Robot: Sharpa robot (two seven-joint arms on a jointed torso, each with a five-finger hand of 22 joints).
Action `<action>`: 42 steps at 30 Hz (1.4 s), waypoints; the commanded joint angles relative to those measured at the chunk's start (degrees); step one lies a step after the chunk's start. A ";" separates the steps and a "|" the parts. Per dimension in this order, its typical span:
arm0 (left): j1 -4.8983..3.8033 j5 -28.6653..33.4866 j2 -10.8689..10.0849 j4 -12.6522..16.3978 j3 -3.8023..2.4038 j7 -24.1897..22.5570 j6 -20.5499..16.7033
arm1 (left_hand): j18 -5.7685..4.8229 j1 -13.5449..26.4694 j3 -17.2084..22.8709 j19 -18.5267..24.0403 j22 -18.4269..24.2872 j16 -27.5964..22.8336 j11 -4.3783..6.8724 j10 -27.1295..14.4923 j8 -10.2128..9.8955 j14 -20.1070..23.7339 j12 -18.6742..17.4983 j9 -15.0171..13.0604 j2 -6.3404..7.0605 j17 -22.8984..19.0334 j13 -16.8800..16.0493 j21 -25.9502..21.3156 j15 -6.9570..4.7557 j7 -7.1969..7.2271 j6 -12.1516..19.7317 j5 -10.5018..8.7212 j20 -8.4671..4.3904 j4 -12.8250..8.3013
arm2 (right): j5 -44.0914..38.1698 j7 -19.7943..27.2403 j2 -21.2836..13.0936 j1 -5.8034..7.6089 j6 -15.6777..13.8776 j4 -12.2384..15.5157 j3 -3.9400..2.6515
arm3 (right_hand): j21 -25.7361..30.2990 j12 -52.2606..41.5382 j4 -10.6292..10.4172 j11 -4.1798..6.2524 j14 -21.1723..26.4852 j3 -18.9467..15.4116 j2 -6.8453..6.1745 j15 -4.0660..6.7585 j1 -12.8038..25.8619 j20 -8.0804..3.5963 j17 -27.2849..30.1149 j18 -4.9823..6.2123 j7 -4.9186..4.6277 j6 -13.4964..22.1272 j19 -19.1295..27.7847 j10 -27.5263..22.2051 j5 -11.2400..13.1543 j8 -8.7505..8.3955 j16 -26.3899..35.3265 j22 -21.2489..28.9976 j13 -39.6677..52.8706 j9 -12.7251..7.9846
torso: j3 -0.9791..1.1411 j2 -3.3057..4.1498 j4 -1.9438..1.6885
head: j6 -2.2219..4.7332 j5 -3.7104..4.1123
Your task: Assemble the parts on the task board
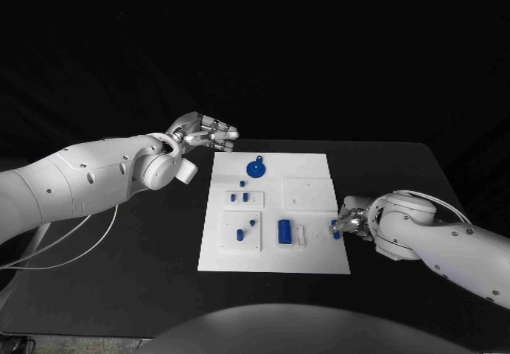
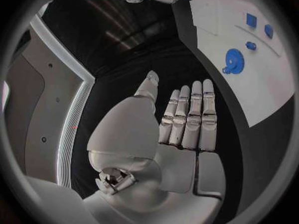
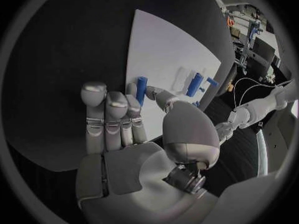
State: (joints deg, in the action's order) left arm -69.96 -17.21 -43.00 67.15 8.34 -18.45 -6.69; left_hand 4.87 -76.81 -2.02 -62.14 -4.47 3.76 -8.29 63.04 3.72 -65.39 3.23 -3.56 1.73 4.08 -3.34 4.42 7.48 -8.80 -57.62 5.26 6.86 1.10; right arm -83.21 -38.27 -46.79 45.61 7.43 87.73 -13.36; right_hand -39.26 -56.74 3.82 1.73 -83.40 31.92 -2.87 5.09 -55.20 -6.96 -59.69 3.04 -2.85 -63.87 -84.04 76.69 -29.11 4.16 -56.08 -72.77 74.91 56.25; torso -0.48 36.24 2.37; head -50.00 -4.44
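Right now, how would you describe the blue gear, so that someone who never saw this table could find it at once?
Find the white task board in the middle of the black table. Go to its far end, near the open left hand. There lies the blue gear, round and toothed, the biggest blue piece; the other blue parts are small pegs and blocks.

White task board [image 1: 314, 258] flat in the middle of the black counter [image 1: 127, 273]. On its far part, a blue gear [image 1: 255, 169] with a small blue piece [image 1: 243, 183] just beside. Two small blue pegs [image 1: 239, 197] in a raised block at left-centre. Nearer, a blue cylinder [image 1: 285, 230] lying beside a white bar [image 1: 302, 235]. Left hand [image 1: 202, 133] raised beyond the board's far left corner, fingers [image 1: 220, 136] straight and together, holding nothing. Right hand [image 1: 350, 220] at the board's right edge, pinching a small blue part [image 1: 336, 226].
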 commanded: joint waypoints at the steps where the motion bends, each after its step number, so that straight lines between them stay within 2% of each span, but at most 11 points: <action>1: -0.03 -0.39 0.04 0.17 -0.04 -0.13 0.99 | -0.63 0.52 -0.01 0.37 0.07 -0.22 0.17 -0.37 -0.03 0.21 0.23 -0.07 -0.09 0.01 -0.09 -0.16 -0.03 -0.04 0.48 -0.34 -0.13 0.21 | 5.08 1.16 0.40 -1.23 1.01 -0.20 1.01 | -0.19 -0.33 9.91 0.59 0.16 10.22 0.74 0.18 -0.45 0.42 0.10 0.85 -0.38 1.15 -2.79 0.10 -1.13 -0.43 0.10 -0.19 1.49 -9.78 | 0.02 0.01 -0.01 | 0.00 -0.12; 6: -0.03 -0.44 0.00 0.13 -0.03 -0.04 1.03 | -0.66 0.43 -0.10 0.40 0.08 -0.23 0.16 -0.38 -0.03 0.19 0.23 -0.07 -0.15 0.00 -0.09 -0.16 -0.03 -0.05 0.55 -0.33 -0.14 0.15 | 7.23 1.29 0.33 -1.23 -0.57 0.33 1.02 | -0.18 -0.41 10.26 0.67 0.15 10.03 0.65 0.25 -0.47 0.34 0.15 0.83 -0.28 0.66 -2.80 0.21 -2.26 -0.46 0.11 -0.36 1.41 -9.81 | 0.04 0.04 0.02 | 0.00 -0.66; 13: -0.03 -0.46 -0.03 0.10 -0.02 0.09 1.14 | -0.66 0.43 -0.14 0.39 0.07 -0.23 0.16 -0.37 -0.03 0.22 0.24 -0.07 -0.16 0.00 -0.09 -0.15 -0.03 -0.05 0.56 -0.37 -0.14 0.20 | 9.05 0.81 -0.12 -1.18 -3.00 2.20 0.88 | -0.08 -0.32 10.45 0.77 0.15 9.76 0.50 0.34 -0.43 0.26 0.26 0.81 -0.15 0.22 -2.83 0.29 -2.91 -0.43 0.17 -0.46 1.25 -9.80 | 0.01 0.04 -0.03 | 0.00 -1.00; 17: -0.03 -0.47 -0.01 0.08 -0.02 0.14 1.18 | -0.66 0.43 -0.14 0.39 0.07 -0.23 0.16 -0.37 -0.03 0.22 0.24 -0.07 -0.16 0.00 -0.09 -0.15 -0.03 -0.05 0.56 -0.37 -0.14 0.20 | 10.11 0.52 -0.28 -0.90 -3.62 3.31 0.66 | -0.05 -0.24 10.54 0.80 0.17 9.68 0.44 0.37 -0.44 0.23 0.35 0.79 -0.11 0.06 -2.84 0.31 -3.33 -0.45 0.24 -0.51 1.15 -9.76 | 0.00 0.00 -0.08 | 0.00 -0.89; 30: -0.03 -0.89 0.09 0.04 -0.01 0.33 1.22 | -0.66 0.50 -0.18 0.39 0.07 -0.23 0.15 -0.39 -0.04 0.21 0.24 -0.07 -0.08 0.00 -0.09 -0.15 -0.03 -0.07 0.60 -0.36 -0.14 0.30 | 12.41 0.06 0.58 -0.20 -3.94 6.08 0.50 | 0.62 0.37 10.56 0.78 0.24 9.23 0.46 0.35 -0.68 0.24 0.82 0.78 -0.11 0.00 -2.79 0.04 -3.16 -0.46 0.77 -0.43 0.71 -10.13 | -0.10 0.01 -0.16 | 0.00 -0.96; 42: -0.03 -1.19 0.06 0.02 0.00 0.56 1.27 | -0.65 0.46 -0.08 0.43 0.09 -0.23 0.14 -0.42 -0.03 0.27 0.23 -0.07 0.03 -0.01 -0.09 -0.17 -0.01 -0.07 0.62 -0.36 -0.12 0.37 | 13.10 0.01 2.58 -0.18 -3.29 5.19 0.58 | 0.71 0.32 10.62 0.78 0.23 8.98 0.55 0.35 -0.71 0.24 0.80 0.75 -0.10 -0.08 -2.80 0.04 -3.39 -0.46 0.74 -0.49 0.67 -10.26 | 0.01 0.07 -0.16 | 0.00 -1.21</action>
State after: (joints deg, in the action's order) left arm -69.96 -18.05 -43.02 67.07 8.37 -17.75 -6.25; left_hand 4.87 -76.82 -2.02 -62.14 -4.48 3.76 -8.28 63.04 3.72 -65.39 3.23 -3.56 1.73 4.08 -3.34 4.42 7.48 -8.99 -57.42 5.27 6.86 1.10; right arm -70.73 -38.19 -44.38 45.45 3.47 93.09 -12.82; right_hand -38.93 -56.53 4.68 1.87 -83.16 31.32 -2.87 5.10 -55.20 -6.96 -58.92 3.02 -3.09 -63.63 -84.04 76.59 -32.55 3.48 -55.58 -73.17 74.91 46.04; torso -0.52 36.28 2.21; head -50.00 -5.66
